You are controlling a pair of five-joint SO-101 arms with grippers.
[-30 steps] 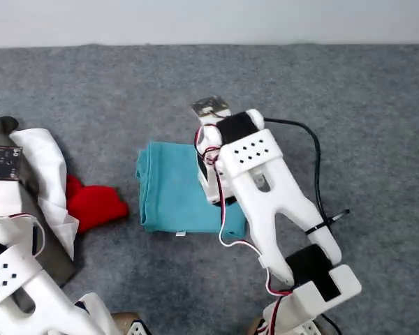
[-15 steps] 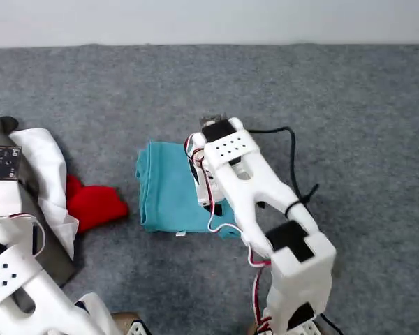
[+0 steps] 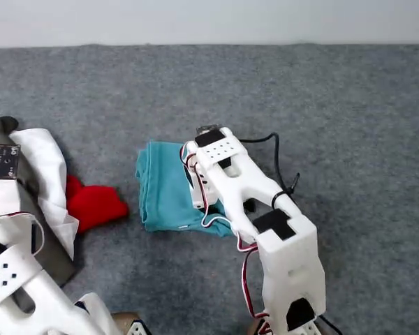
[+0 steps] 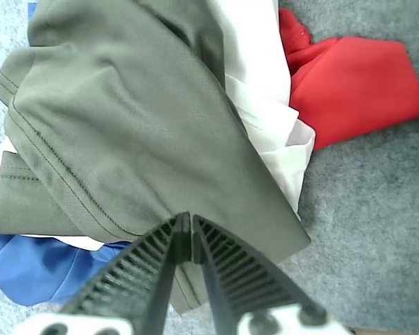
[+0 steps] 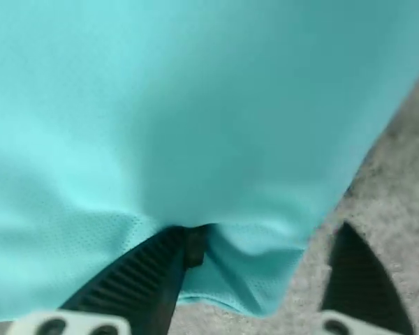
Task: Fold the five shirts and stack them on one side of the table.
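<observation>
The right gripper (image 5: 265, 269) is standing released, its two fingers spread wide. The ribbed finger (image 5: 160, 272) is pressing against the near hem of the teal shirt (image 5: 195, 105), and the other finger is hanging apart from it over the grey felt of the table (image 3: 349, 125). A corner of the hem is drooping between the two. From the high view, the right arm (image 3: 265, 209) is leaning over this one teal shirt, which is lying folded into a rough rectangle near the middle of the table, and the arm is covering the shirt's right-hand part.

The left gripper (image 4: 190, 241) is sitting clenched, its two ribbed fingers meeting at the tips, directly above the grey shirt (image 4: 126, 125). Whether any cloth is caught between the tips is not clear. The left arm (image 3: 21, 286) is resting at the table's left edge.

Four shirts are lying heaped under that gripper, none of them folded. The grey one is spreading across the top. One white shirt (image 4: 255, 77) is showing from beneath it, one red shirt (image 4: 349, 77) is poking out from under the white one onto the felt, and one blue shirt (image 4: 35, 279) is peeking out at the bottom of the pile. The heap is lying just beside the teal shirt, which makes five shirts in all.
</observation>
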